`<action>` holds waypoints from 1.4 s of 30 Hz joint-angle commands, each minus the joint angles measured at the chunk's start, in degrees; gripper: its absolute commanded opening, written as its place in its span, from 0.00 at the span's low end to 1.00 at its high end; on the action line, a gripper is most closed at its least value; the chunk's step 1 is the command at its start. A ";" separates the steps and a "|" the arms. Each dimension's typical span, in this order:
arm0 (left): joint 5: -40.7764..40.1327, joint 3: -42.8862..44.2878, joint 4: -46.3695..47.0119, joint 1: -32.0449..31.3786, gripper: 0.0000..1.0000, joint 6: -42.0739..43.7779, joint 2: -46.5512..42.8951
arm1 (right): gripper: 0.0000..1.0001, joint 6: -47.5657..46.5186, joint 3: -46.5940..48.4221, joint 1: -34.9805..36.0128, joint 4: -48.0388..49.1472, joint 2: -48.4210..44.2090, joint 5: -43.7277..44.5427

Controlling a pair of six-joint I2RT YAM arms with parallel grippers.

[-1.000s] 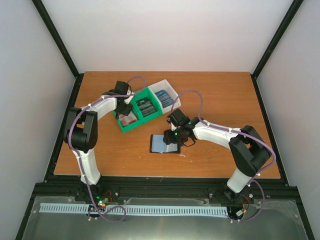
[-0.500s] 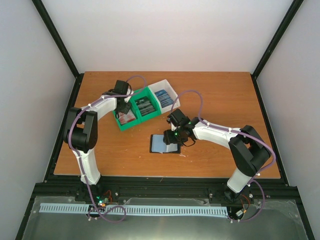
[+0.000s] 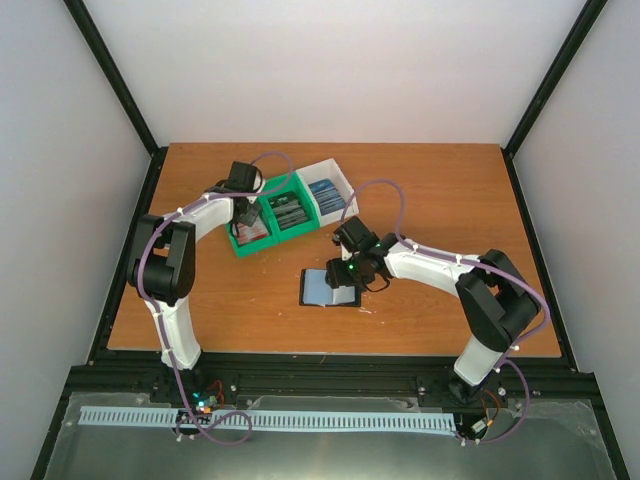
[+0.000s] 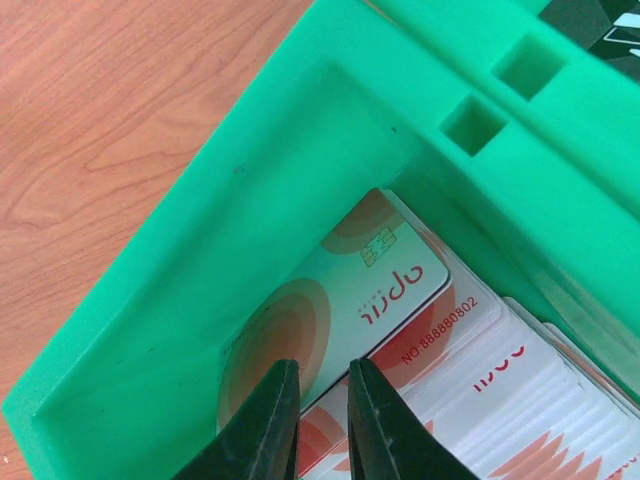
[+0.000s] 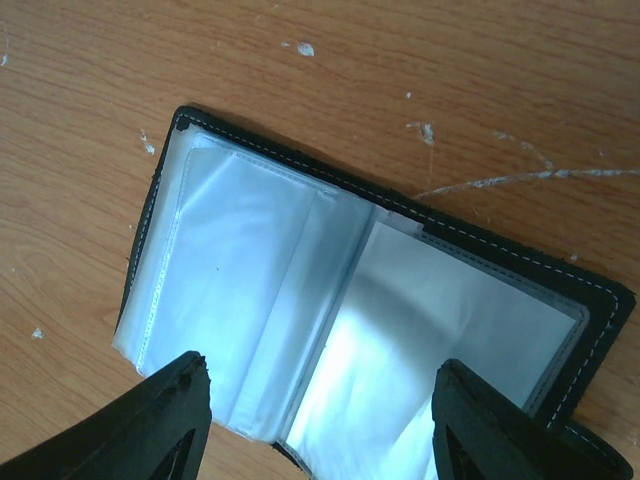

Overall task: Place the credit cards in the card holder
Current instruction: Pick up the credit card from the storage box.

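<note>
Green plastic first: from the top camera, I am seeing the bin (image 3: 250, 250) sitting slightly farther from me and more to the left than a second ago. The left gripper (image 3: 243, 215) has shifted with it, still dipped into the nearest green compartment. I am reading that as the pick nudging the bin rather than freeing a card. The right gripper (image 3: 345, 270) has not moved and is hanging over the card holder (image 3: 322, 288), which is lying open on the table (image 3: 450, 190), well apart from the bin.

On the left wrist camera, the fingers (image 4: 275, 420) are standing almost together with only a slim gap. They are poised at the lower edge of the top card (image 4: 330, 310), a teal and orange one slanting against the bin wall. The red and white credit cards (image 4: 520, 400) are stacked beneath it. I cannot tell whether the jaws are actually pinching that edge.

On the right wrist camera, the jaws are spread wide, one tip at either side of the holder's near edge, gripping nothing. The clear sleeves are looking empty, so I am judging that no card has gone in yet.
</note>
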 commanded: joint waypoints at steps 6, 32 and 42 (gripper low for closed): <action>-4.91 -1.04 6.72 0.78 0.17 4.27 -0.18 | 0.61 0.12 1.66 -0.38 0.11 1.00 -0.38; -2.99 -0.85 8.13 0.77 0.29 8.84 1.90 | 0.61 0.18 1.09 -0.38 0.59 0.62 -0.78; -1.83 -3.69 11.57 0.69 0.32 10.32 -1.93 | 0.61 0.29 1.27 -0.38 0.65 0.96 -0.94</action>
